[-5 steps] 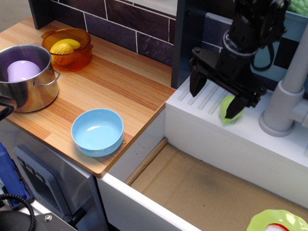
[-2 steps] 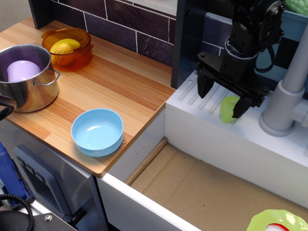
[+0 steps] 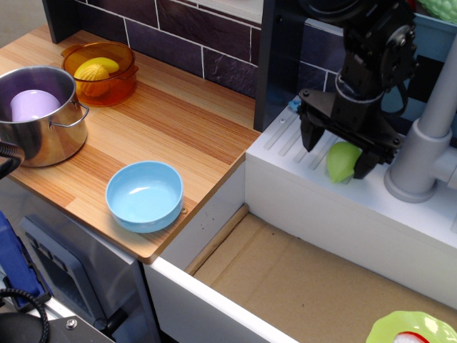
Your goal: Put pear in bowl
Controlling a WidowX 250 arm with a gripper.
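Note:
The light-green pear (image 3: 342, 161) lies on the white ridged drainboard (image 3: 300, 153) at the right. My black gripper (image 3: 338, 153) hangs over it, open, with one finger (image 3: 311, 136) left of the pear and the other (image 3: 365, 163) at its right side. The jaws stand either side of the pear without closing on it. The light-blue bowl (image 3: 145, 195) sits empty on the wooden counter near its front edge, well to the left of the gripper.
A steel pot (image 3: 39, 114) with a lilac thing inside stands at the left. An orange see-through bowl (image 3: 100, 71) holds yellow fruit at the back. A grey faucet post (image 3: 423, 153) stands just right of the gripper. The sink basin (image 3: 321, 286) lies below; a green plate (image 3: 410, 330) shows at its corner.
My gripper has shifted a little to the right and down, so the pear now lies between the open fingers rather than under the right one. The pear has not moved.

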